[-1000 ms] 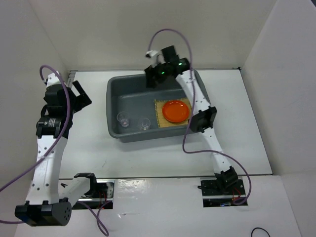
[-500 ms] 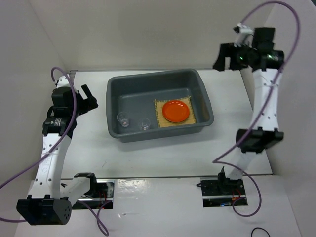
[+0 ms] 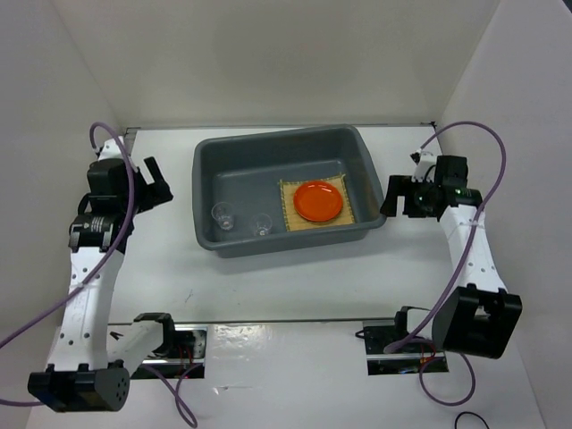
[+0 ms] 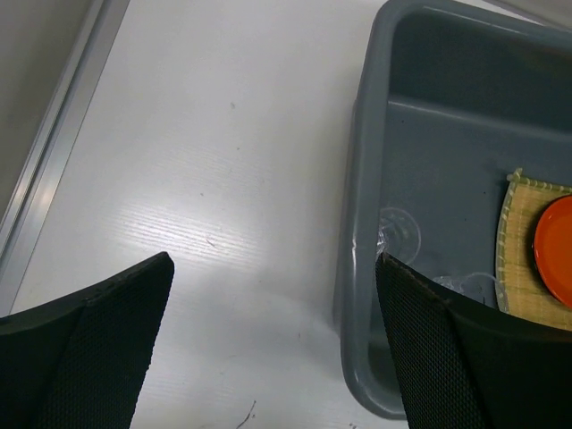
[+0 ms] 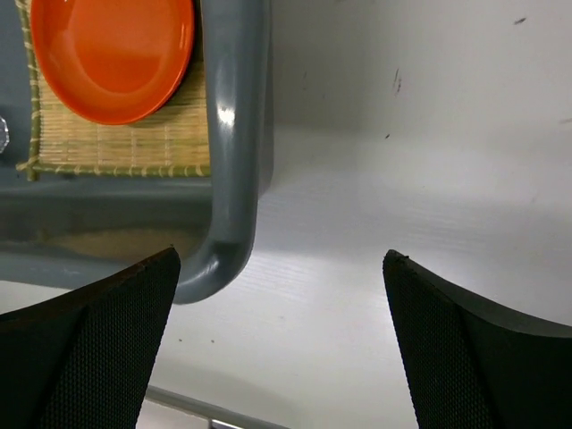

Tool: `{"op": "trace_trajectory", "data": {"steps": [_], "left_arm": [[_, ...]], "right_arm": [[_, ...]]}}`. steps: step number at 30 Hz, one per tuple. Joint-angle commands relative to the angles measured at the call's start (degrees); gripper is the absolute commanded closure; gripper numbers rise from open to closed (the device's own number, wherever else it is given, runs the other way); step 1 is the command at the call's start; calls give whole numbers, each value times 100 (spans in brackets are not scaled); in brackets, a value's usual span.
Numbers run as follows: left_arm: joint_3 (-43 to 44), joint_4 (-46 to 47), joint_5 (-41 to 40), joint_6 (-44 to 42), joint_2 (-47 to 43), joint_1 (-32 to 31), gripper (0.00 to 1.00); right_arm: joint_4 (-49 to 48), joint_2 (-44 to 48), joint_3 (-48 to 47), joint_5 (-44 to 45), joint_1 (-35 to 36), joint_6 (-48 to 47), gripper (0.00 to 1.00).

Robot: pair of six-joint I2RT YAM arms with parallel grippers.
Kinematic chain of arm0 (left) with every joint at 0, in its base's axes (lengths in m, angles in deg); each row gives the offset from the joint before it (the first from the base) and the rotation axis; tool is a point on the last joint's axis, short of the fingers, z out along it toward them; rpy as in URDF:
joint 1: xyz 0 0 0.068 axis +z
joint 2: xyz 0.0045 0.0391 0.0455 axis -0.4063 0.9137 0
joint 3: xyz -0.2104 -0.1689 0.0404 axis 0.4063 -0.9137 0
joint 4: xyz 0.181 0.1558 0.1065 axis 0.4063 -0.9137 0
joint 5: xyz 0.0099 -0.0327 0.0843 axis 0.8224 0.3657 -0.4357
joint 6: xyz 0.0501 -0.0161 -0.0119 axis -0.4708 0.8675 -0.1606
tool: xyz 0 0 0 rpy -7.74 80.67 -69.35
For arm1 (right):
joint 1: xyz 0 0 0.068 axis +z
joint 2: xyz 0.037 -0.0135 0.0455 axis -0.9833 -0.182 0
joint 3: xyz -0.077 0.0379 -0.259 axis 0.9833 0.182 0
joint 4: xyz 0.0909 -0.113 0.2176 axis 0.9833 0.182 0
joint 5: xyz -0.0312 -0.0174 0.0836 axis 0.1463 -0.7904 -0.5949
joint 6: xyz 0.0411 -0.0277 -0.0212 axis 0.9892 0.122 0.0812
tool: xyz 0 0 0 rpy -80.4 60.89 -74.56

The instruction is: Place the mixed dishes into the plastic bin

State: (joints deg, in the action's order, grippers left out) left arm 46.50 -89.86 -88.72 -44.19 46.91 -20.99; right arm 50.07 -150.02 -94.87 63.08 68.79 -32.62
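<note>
From above, the large blue-grey rectangular plastic bin (image 3: 286, 243) sits mid-tabletop (image 3: 295, 286). It holds the square yellow woven mat (image 3: 288, 214), with the small round orange plate (image 3: 318, 202) resting on it, and two tiny clear cups (image 3: 222, 216) near the front-left wall. The left pincer (image 3: 159, 181) hovers well to the bin's left, spread wide and empty. The right pincer (image 3: 393, 198), jaws just as wide and holding nothing, hangs just beside the right rim. From the left wrist, dark fingers (image 4: 89, 357) frame bare tabletop and the bin's left wall; faint outlines inside appear to be the cups. From the right wrist, the fingers (image 5: 89, 349) straddle the bin's rounded corner, with plate and mat in view beyond it. No dish shows outside the bin, so the step looks like a pull-back. It is best done by keeping the jaws spread and drawing away from the rim without clipping that corner or nudging the bin. A second ago the right arm reached over the bin's far end. Half a second ago it had swung high and to the right, and now it has dropped beside the bin. The left arm has barely shifted, and the contents have not moved.
</note>
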Motion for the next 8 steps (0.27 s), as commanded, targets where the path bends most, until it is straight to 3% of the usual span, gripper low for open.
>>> {"op": "trace_trajectory", "data": {"steps": [1,5,8], "left_arm": [[-200,-150,81,-76,-439,36,0],[-693,43,390,-146,-966,-26,0],[-518,-71,451,-277,-1019,-280,0]], "right_arm": [[-577,731,222,-23,53,416,1],[-444,1303,390,211,-18,-91,1],[-277,1611,390,617,-18,-242,1]]}}
